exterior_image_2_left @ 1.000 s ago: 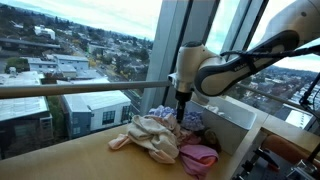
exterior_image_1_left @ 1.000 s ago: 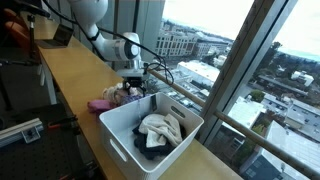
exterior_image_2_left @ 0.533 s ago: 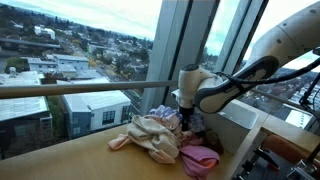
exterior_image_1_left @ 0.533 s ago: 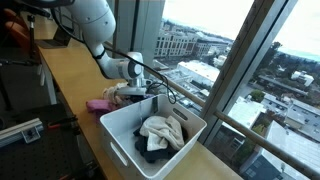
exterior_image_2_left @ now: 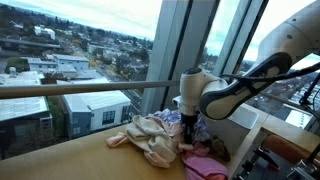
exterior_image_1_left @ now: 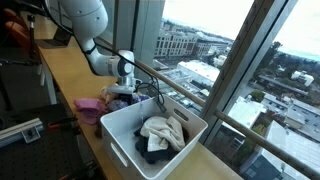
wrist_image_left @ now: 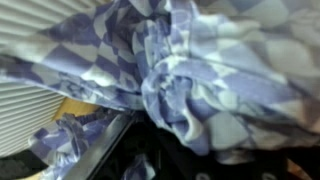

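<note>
My gripper (exterior_image_1_left: 123, 90) is pressed down into a pile of clothes on the wooden counter, beside the white bin (exterior_image_1_left: 122, 140). In the other exterior view my gripper (exterior_image_2_left: 190, 126) is sunk into the pile, and its fingertips are hidden by cloth. A blue-and-white checkered cloth (wrist_image_left: 190, 80) fills the wrist view, bunched right against the camera. It shows at the top of the pile (exterior_image_2_left: 170, 117) in an exterior view. A beige garment (exterior_image_2_left: 150, 137) lies in front of it. A pink cloth (exterior_image_1_left: 90, 105) lies at the pile's edge (exterior_image_2_left: 205, 166). The fingers do not show clearly.
The white bin holds a beige and dark bundle of clothes (exterior_image_1_left: 160, 132). The counter (exterior_image_1_left: 60, 70) runs along tall windows with a metal rail (exterior_image_2_left: 80, 89). A laptop (exterior_image_1_left: 60, 35) sits further down the counter. A chair stands at the far end.
The arm has lowered and moved away from the bin, pushing the gripper deeper into the pile. The pink cloth has shifted outward along the counter.
</note>
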Robot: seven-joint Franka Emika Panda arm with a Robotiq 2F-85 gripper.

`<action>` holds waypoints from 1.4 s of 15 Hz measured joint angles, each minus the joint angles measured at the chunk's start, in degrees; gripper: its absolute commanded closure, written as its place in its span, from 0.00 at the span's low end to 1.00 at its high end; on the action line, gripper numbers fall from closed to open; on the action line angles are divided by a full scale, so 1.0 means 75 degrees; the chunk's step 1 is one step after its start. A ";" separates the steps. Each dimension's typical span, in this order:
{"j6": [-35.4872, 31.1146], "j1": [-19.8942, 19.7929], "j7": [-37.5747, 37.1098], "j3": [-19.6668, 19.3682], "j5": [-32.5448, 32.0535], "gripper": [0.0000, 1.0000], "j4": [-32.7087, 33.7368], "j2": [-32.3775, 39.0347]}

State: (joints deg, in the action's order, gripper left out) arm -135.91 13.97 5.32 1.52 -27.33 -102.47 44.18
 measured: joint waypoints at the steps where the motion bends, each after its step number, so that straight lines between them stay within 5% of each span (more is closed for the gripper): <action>1: 0.0001 0.0088 -0.0123 0.0133 0.0075 0.78 -0.0360 -0.0262; 4: 0.0002 0.0363 -0.0509 0.0594 0.0457 0.97 -0.1241 -0.1129; 10: 0.0190 0.0598 -0.1285 0.0963 0.1003 0.94 -0.1864 -0.3148; 21: 0.0681 -0.0951 -0.1695 0.0101 0.0668 0.94 -0.1090 -0.5903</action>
State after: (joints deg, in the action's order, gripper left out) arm -130.80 6.84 -7.40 2.28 -22.32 -110.64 -0.09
